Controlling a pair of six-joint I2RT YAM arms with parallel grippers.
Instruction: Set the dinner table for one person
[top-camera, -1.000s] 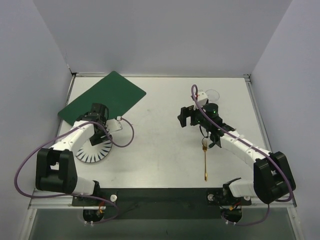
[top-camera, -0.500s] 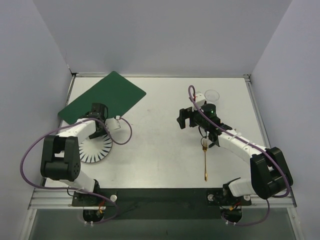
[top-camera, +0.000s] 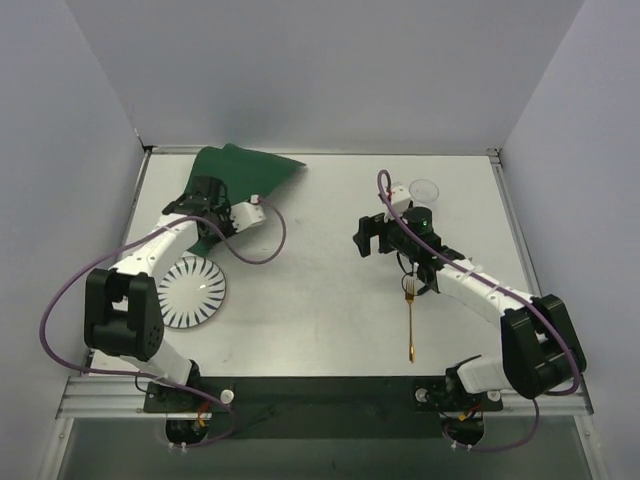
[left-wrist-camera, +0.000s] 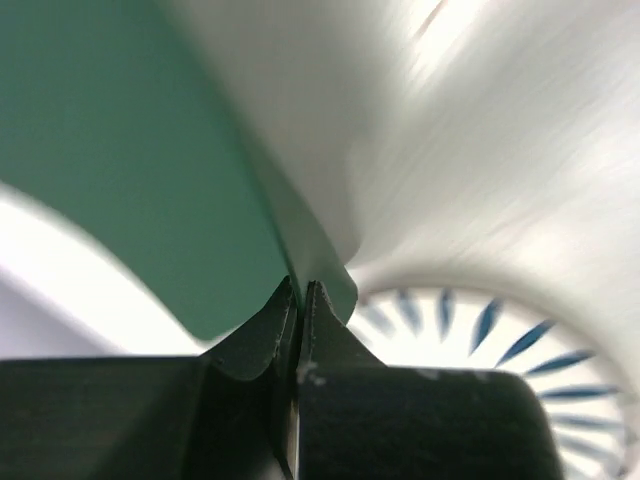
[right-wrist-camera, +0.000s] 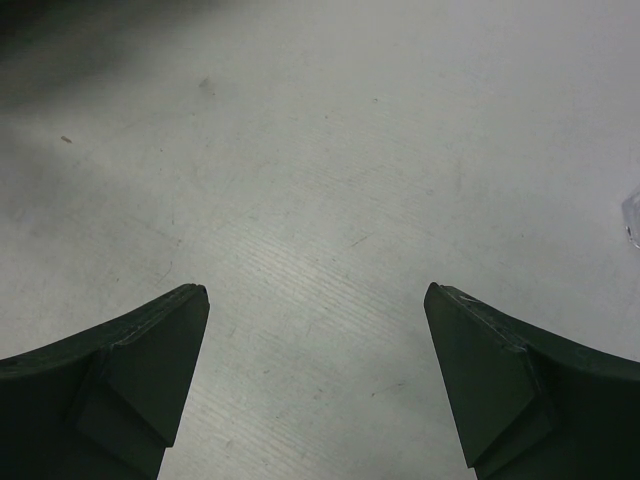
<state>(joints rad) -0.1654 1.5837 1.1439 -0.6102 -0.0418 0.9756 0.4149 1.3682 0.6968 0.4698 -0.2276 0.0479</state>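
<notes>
Presently, left fingers (left-wrist-camera: 255, 340): clamped on placemat (top-camera: 250, 168) edge
Placemat lie: far-left corner of table (top-camera: 320, 320), tilted
Right fingers (right-wrist-camera: 140, 350): apart, well away

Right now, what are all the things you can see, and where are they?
dinner table: one, white, under everything.
placemat: one, dark green, far left, bent and pinched at its edge.
plate: one, white with dark blue stripes round the rim, near left.
fork: one, gold, near right, flat on the table.
cup: one, clear, far right.
left gripper: one, black, shut on the placemat.
right gripper: one, black, open over bare table.
</notes>
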